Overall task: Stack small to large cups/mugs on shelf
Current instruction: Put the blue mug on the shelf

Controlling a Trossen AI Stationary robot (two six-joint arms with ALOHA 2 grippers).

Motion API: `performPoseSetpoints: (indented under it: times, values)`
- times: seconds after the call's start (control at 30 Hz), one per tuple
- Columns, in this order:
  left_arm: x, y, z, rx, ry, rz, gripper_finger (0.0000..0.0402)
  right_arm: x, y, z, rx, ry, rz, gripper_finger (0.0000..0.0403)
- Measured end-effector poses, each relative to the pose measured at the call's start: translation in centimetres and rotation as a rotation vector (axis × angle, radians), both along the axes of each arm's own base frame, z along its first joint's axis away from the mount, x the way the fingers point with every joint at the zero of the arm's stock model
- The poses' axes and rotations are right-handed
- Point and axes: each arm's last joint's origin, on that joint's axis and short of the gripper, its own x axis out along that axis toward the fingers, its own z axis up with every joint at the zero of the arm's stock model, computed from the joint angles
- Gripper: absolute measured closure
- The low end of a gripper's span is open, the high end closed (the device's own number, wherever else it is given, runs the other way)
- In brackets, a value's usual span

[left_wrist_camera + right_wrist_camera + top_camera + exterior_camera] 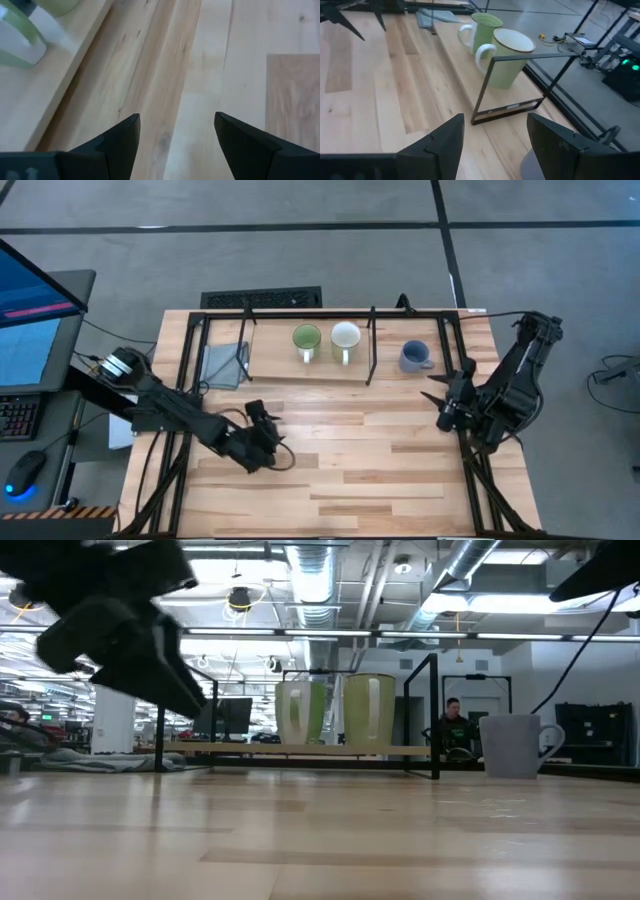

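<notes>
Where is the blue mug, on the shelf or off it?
Off. The blue mug stands upright on the table, outside the shelf frame's right rod.

Even, bright overhead lighting from ceiling strip lights (300, 635) in the upper low view casts soft shadows, while a dark arm (120, 620) at upper left appears blurred, out of focus.

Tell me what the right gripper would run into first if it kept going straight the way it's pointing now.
Probably the black frame at the shelf's end, with the cream mug just behind it. The right gripper is open and empty; depth is uncertain.
</notes>
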Motion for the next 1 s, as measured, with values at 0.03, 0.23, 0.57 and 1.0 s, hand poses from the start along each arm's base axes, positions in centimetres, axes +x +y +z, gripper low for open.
performPoseSetpoints:
  times: [0.03, 0.23, 0.57, 1.0]
  values:
    - [-0.6, 0.5, -0.5, -0.016, -0.041, -0.013, 0.0154, 0.1, -0.1, 0.0, -0.001, 0.001, -0.008, 0.0163]
    - [-4.8, 2.8, -2.6, -0.144, -0.31, -0.117, 0.0154, 0.4, -0.5, 0.0, 0.003, 0.002, -0.059, 0.0163]
    - [-8.3, 5.2, -1.6, -0.176, -0.539, -0.24, 0.0154, 0.2, -1.9, -0.3, 0.211, 0.131, -0.283, 0.0163]
    - [-8.8, 8.0, -0.6, -0.122, -0.529, -0.272, 0.0154, -1.0, -4.7, 0.4, 0.277, 0.152, -0.336, 0.0163]
